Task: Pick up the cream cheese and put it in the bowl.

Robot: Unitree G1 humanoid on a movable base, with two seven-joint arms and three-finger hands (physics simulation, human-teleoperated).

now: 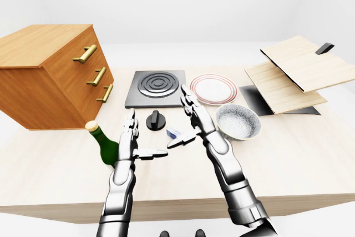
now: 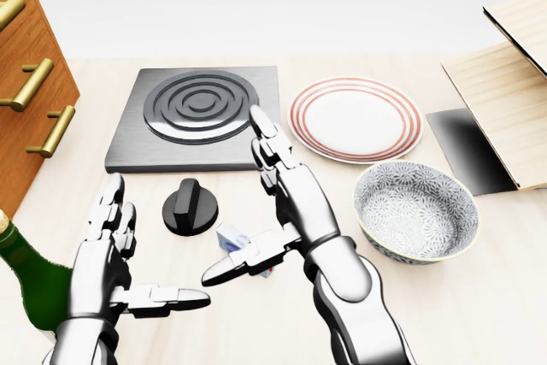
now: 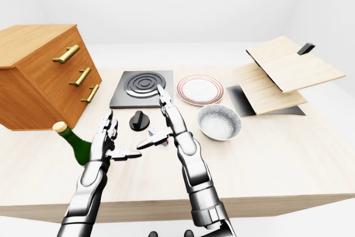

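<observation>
A pale wooden table [image 1: 310, 159] carries everything. At its far left stands a wooden drawer chest [image 1: 47, 73] with brass handles, and at the far right lie slanted wooden boards [image 1: 294, 70]. Between them, far from the robot, lie the grey stove plate [image 2: 198, 117] and, to its right, a red-rimmed plate [image 2: 355, 118]. The patterned bowl [image 2: 416, 211] sits nearer, at the right, and it is empty. A green bottle [image 2: 26, 275] stands at the near left. A black knob [image 2: 190, 208] lies just near of the stove.

The right hand [image 2: 278, 203] is spread, fingers straight and thumb stretched to the left. The cream cheese [image 2: 239, 247] (a small blue and white box) lies on the table directly under this thumb, mostly hidden; whether they touch, I cannot tell. The bowl is well apart on the right.

The left hand [image 2: 115, 267] is also spread, holding nothing, left of the box.
</observation>
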